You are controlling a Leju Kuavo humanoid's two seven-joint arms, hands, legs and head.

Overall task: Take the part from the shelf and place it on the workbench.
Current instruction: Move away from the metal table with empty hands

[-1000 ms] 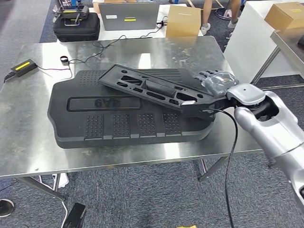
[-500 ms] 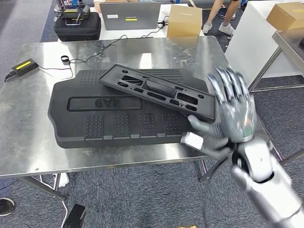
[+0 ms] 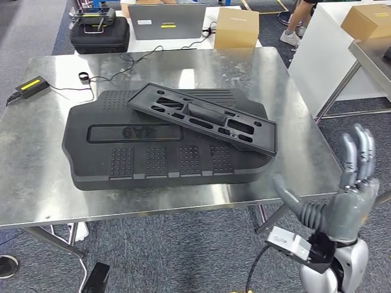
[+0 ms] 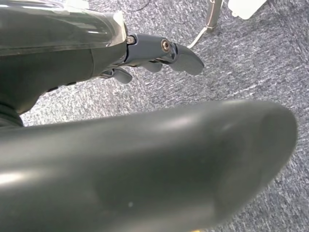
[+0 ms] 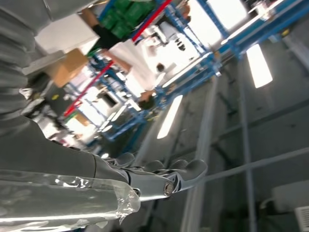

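1. The right hand [image 3: 346, 198] is nearest, low at the right side, in front of the tabletop [image 3: 36, 165] edge and apart from it. Its fingers are spread and point upward, and it holds nothing.
2. In the left wrist view, the left hand [image 4: 160, 53] hangs above grey carpet [image 4: 251, 58]; its fingers are loosely extended with nothing in them.
3. The part [image 3: 203, 116], a long flat black frame with several cut-outs, lies on the steel tabletop. It rests at an angle on top of a larger black moulded panel [image 3: 138, 152] that covers the middle of the tabletop.
4. Farther left, a small black box with a yellow label [image 3: 30, 85] lies on the tabletop, with a cable.
5. Behind the tabletop stand a black case [image 3: 99, 33], a grey laptop [image 3: 166, 20] and a cardboard box [image 3: 236, 27].
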